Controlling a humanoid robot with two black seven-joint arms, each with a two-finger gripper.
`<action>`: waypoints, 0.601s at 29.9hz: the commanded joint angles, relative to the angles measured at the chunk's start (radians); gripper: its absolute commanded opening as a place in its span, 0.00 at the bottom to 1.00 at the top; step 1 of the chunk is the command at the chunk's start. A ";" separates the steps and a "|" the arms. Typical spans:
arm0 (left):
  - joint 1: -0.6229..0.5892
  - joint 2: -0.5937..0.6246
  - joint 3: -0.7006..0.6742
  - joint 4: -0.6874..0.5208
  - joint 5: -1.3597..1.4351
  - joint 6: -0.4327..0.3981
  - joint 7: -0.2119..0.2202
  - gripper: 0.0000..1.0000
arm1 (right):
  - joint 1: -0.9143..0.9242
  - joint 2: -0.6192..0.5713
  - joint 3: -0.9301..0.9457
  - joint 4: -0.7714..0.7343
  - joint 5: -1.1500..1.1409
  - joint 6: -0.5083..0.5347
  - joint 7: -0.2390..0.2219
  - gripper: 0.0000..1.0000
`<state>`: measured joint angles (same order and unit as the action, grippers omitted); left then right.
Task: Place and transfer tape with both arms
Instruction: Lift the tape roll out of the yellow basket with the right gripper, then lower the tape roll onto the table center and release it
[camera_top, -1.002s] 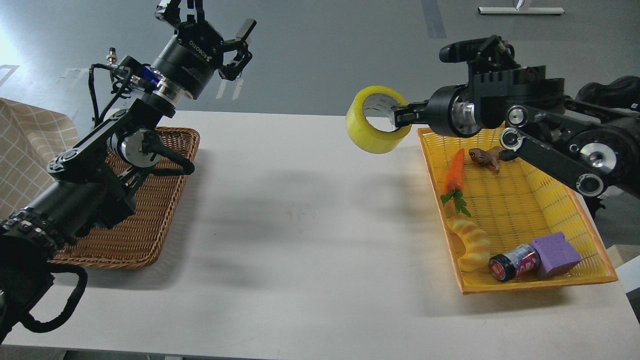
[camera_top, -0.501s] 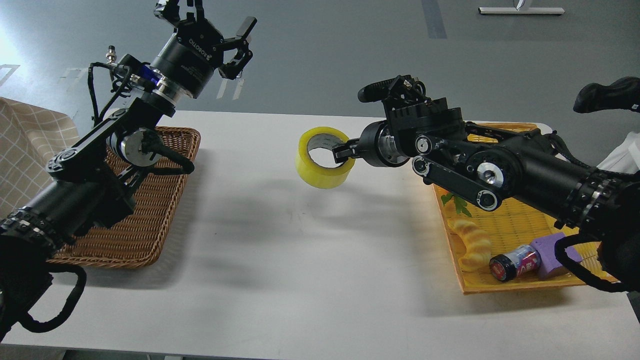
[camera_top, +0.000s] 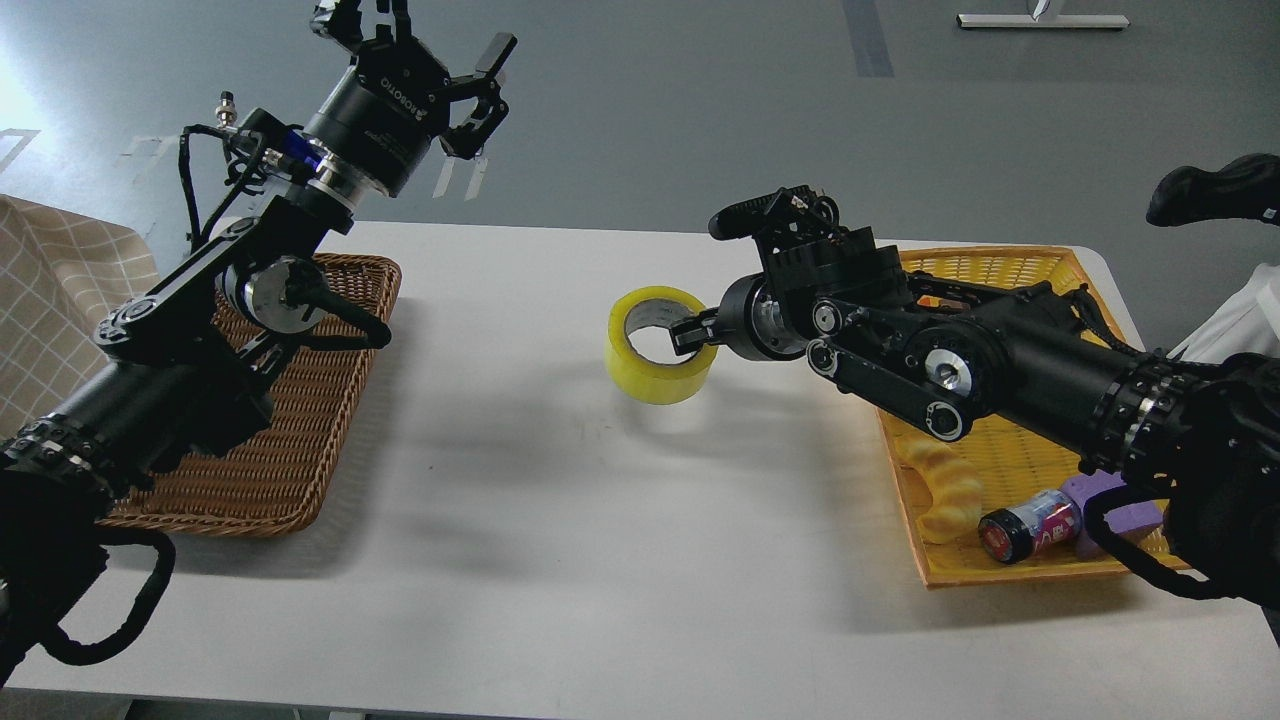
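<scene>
While the right arm reaches in from the right across a white rectangular counter (camera_top: 560, 520), its black gripper (camera_top: 688, 333) has its fingers closed on the near wall of a wide roll of translucent yellow packing tape (camera_top: 655, 345) with a grey-white inner core. One finger sits inside the core and the other against the outer wall. The roll is at the middle of the counter, its open end facing up and slightly toward the viewer; whether its base touches the surface or hangs just above it cannot be told.

On the left, the other black arm rises steeply above a brown woven wicker tray (camera_top: 300, 440). Its gripper (camera_top: 425, 45), marked with white lettering, is high above the far edge of the counter with its fingers spread wide apart and nothing between them.

At the right edge lies a yellow plastic mesh basket (camera_top: 985, 265), partly hidden by the right arm. Inside its near end are a yellow ridged croissant-like toy (camera_top: 945, 495), a small dark jar with a red label (camera_top: 1030, 530) lying on its side, and a purple block (camera_top: 1100, 500) touching the jar.
</scene>
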<state>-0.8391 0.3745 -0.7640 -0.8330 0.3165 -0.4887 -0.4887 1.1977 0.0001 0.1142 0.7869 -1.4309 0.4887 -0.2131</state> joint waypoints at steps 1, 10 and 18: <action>0.000 0.001 0.000 0.000 0.000 0.000 0.000 0.98 | -0.013 0.000 -0.002 0.000 0.000 0.000 0.000 0.00; 0.000 0.000 0.000 0.000 0.000 0.000 0.000 0.98 | -0.023 0.000 -0.005 0.002 0.001 0.000 0.000 0.00; 0.000 -0.002 -0.001 0.000 0.001 0.000 0.000 0.98 | -0.047 0.000 -0.007 0.000 -0.002 0.000 0.000 0.00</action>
<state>-0.8391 0.3743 -0.7649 -0.8330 0.3169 -0.4887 -0.4887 1.1578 0.0001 0.1066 0.7877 -1.4305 0.4887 -0.2132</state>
